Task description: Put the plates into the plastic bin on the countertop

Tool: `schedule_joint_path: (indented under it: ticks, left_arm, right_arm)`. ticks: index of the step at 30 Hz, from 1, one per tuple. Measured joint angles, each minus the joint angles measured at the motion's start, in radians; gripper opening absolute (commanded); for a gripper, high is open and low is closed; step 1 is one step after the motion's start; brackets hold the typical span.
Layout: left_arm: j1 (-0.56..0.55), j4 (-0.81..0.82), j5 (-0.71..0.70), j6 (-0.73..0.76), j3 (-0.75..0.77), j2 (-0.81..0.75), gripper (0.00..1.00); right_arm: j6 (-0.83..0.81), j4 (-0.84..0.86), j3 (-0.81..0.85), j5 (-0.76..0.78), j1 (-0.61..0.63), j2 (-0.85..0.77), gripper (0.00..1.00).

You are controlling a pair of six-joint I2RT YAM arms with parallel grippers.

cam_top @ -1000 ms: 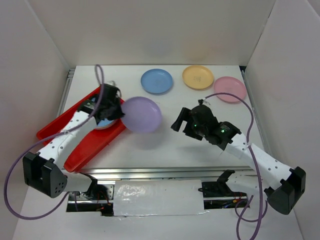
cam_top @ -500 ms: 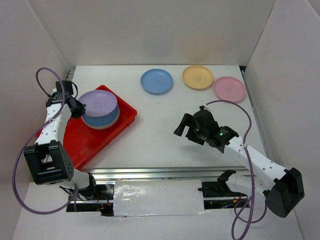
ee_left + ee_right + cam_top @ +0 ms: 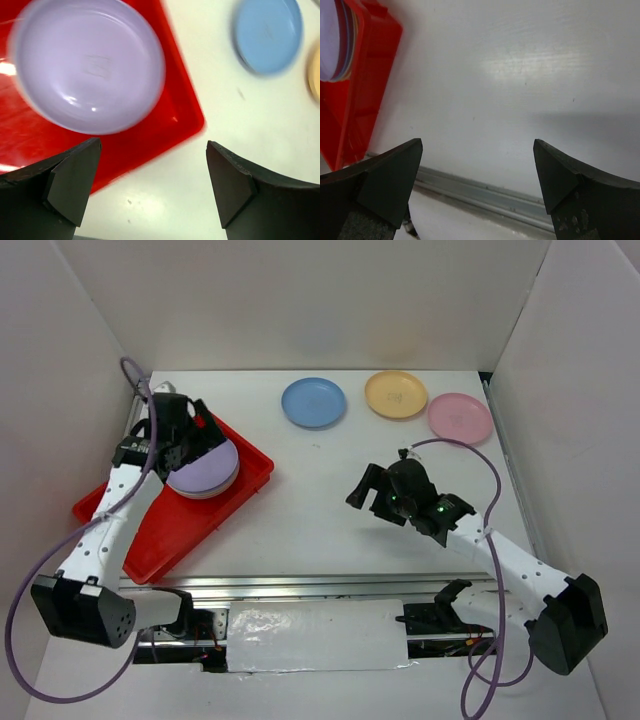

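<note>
Where the bin point(image 3: 262, 466) ends, countertop point(image 3: 310, 505) spreads toward the blue plate point(image 3: 313, 402).

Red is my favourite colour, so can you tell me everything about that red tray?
The red tray is a shallow, shiny plastic rectangle with a low raised rim and rounded corners. It lies flat, turned at an angle, on the left side of the white countertop. At its far end sits a stack of plates, the top one purple; the near part that shows is bare. The left gripper hovers above, jaws open.
</note>
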Motion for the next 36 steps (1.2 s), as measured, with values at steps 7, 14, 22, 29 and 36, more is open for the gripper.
schedule_joint_path:
  ticks: [7, 14, 22, 29, 36]
  left_arm:
    - [-0.254, -0.023, 0.023, 0.072, -0.042, -0.055, 0.99]
    - [-0.389, -0.068, 0.028, 0.098, -0.095, -0.18, 0.99]
    - [-0.465, -0.085, 0.02, 0.113, -0.167, -0.304, 0.99]
    - [-0.473, -0.089, 0.02, 0.132, -0.236, -0.341, 0.99]
    - [-0.452, -0.091, 0.016, 0.155, -0.244, -0.34, 0.99]
  right_arm:
    - [0.001, 0.095, 0.2, 0.058, -0.126, 0.319, 1.0]
    - [0.039, 0.245, 0.668, -0.005, -0.226, 0.909, 0.96]
    - [0.106, 0.233, 1.014, -0.093, -0.288, 1.27, 0.94]
    - [0.128, -0.014, 1.635, -0.154, -0.325, 1.6, 0.73]
    - [0.135, -0.133, 1.666, -0.157, -0.337, 1.632, 0.59]
